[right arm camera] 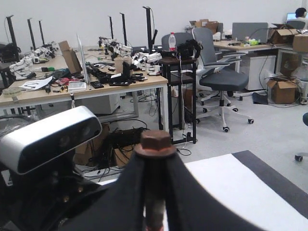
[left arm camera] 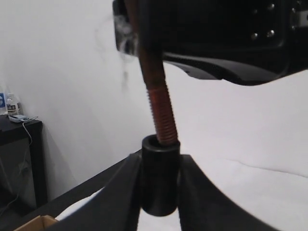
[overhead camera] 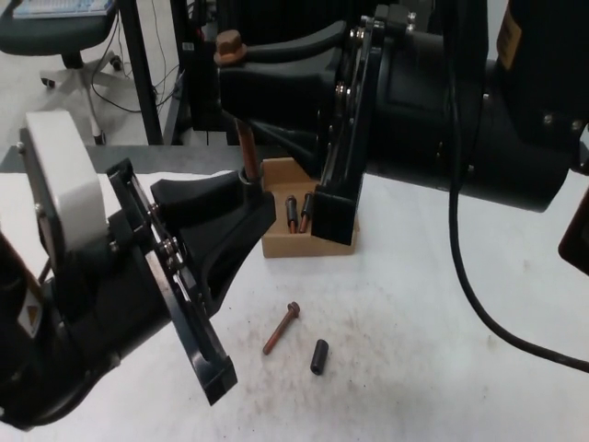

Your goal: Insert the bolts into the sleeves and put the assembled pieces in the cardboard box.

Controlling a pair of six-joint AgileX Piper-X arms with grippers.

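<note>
Clamping the black sleeve (left arm camera: 160, 175) upright between both fingers, the left gripper (overhead camera: 250, 187) sits well above the bench (overhead camera: 433, 368). Directly above it is the right gripper (overhead camera: 232, 81), pinched tight on a copper-coloured bolt (left arm camera: 159, 108) just under its hex head, shaft pointing straight down. The threaded tip is right in the mouth of the sleeve, just entering, with most of the shaft showing above the rim. Close behind the two grippers stands the cardboard box (overhead camera: 285, 245), near the far edge of the white cover, where a dark strip (overhead camera: 101, 155) runs along the back. The box's right side is hidden behind the right gripper's frame. Inside, two assembled pieces (overhead camera: 291, 214) sit side by side. On the near side of the box, well apart from it, a loose bolt (overhead camera: 282, 328) lies slanted on the bench with a loose sleeve (overhead camera: 319, 356) just beside it, not touching. So the count is four bolts and four sleeves: one pair meeting in the grippers, one pair loose, and two pairs joined in the box. There is open bench in front of and to the right of the loose parts, crossed only by a black cable (overhead camera: 465, 276) trailing from the right arm. The left arm's bulk crowds the near left corner.
</note>
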